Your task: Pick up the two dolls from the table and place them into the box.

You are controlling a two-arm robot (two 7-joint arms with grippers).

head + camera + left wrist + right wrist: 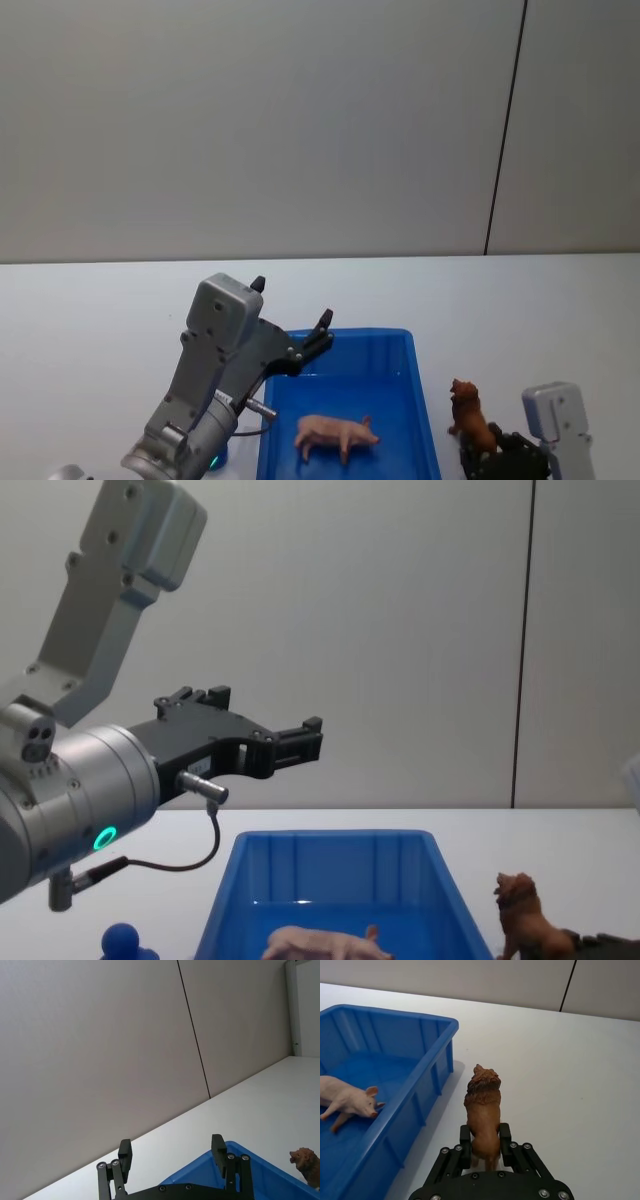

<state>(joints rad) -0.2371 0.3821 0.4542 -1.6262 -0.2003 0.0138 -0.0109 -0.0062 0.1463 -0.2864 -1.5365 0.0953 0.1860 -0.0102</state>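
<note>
- Desk [90,300]: a plain white surface that carries the blue box and runs back to a grey wall.
- Box [360,334]: sits in front of the robot with its long side running away from it. It holds one doll, the pink pig.
- Left gripper [292,300]: raised above the box's left rim, well clear of the pig below. Its fingers [125,1152] stand wide apart with nothing between them.
- Pig [335,435]: lies on the box floor toward the near end, snout pointing to the right wall.
- Lion [482,1105]: outside the box, just beside its right wall, upright and facing away from the robot. I cannot tell whether its feet touch the desk.
- Right gripper [485,1132]: low at the near right of the desk, directly behind the lion, with its fingers clamped on the lion's hindquarters, one on each flank.
</note>
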